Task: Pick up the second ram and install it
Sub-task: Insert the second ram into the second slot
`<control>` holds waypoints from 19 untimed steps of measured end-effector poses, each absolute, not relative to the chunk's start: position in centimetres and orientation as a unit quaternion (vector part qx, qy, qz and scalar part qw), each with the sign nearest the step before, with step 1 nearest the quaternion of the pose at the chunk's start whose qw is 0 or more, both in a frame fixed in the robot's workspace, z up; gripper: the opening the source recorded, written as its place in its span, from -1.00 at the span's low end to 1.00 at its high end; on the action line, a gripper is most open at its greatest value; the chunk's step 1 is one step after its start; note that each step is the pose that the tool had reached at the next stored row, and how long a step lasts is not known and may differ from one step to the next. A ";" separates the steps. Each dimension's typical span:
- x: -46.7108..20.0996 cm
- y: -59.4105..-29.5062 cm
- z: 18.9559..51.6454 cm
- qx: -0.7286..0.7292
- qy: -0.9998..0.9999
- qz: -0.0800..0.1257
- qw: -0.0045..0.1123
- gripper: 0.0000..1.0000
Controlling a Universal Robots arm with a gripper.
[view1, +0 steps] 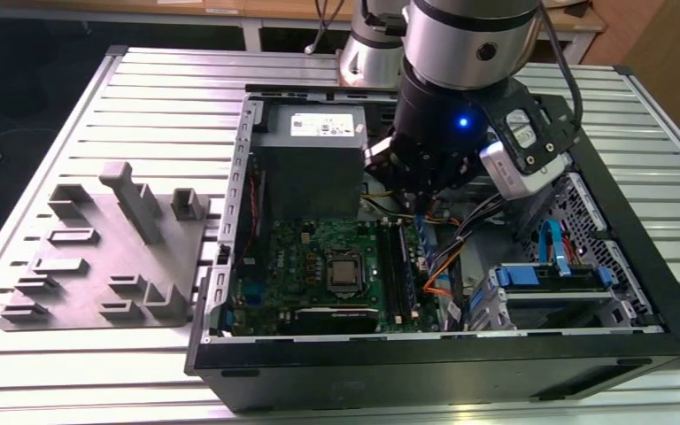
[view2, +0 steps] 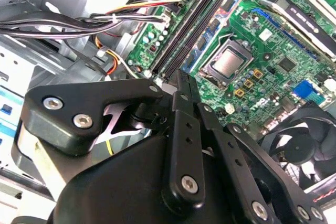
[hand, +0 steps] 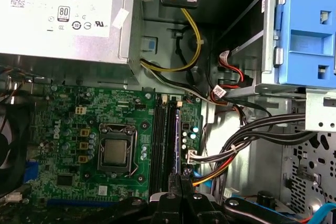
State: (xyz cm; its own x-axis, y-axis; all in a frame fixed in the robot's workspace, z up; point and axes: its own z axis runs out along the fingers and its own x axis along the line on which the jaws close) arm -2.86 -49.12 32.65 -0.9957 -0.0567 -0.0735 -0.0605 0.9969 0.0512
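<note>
My gripper [view2: 181, 80] hangs inside the open computer case [view1: 623, 266], above the far end of the long black memory slots [hand: 164, 145]. Its fingers [hand: 190, 203] are shut on a thin dark strip seen edge-on, the second ram [hand: 175, 178]. In the second wrist view the closed tip points at the slots [view2: 186, 30] beside the processor socket [view2: 228, 61]. A bluish stick [hand: 177, 135] stands along the slot nearest the cables. In the exterior view the arm's wrist [view1: 435, 150] covers the gripper above the green motherboard [view1: 305, 266].
A grey plastic tray [view1: 92, 266] with upright blocks lies at the exterior view's left of the case. The power supply [view1: 311, 146] sits behind the board. Bundled cables [hand: 247, 135] and a blue drive cage [view1: 552, 274] crowd the side of the slots. A fan [view2: 299, 145] is close by.
</note>
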 end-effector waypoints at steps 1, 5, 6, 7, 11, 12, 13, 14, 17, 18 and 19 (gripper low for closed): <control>-2.9 -49.1 32.6 -0.029 0.999 0.027 0.036 -0.84; -2.9 -49.1 32.3 -0.029 0.999 0.027 0.036 -0.84; -2.9 -49.1 32.3 -0.029 0.999 0.027 0.036 -0.84; -2.9 -49.1 32.2 -0.029 0.999 0.027 0.036 -0.84; -2.9 -49.1 32.0 -0.029 0.999 0.027 0.036 -0.84; -2.9 -49.1 31.9 -0.029 0.999 0.027 0.036 -0.84; -2.9 -49.1 31.9 -0.029 0.999 0.027 0.036 -0.84; -2.9 -49.1 31.8 -0.029 0.999 0.027 0.036 -0.84; -2.9 -49.1 31.6 -0.029 0.999 0.027 0.036 -0.84; -2.9 -49.1 31.6 -0.029 0.999 0.027 0.036 -0.84; -2.9 -49.1 31.5 -0.029 0.999 0.027 0.036 -0.84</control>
State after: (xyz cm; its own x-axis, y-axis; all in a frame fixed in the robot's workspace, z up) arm -2.86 -49.12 31.52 -0.9957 -0.0567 -0.0736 -0.0605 0.9968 0.0514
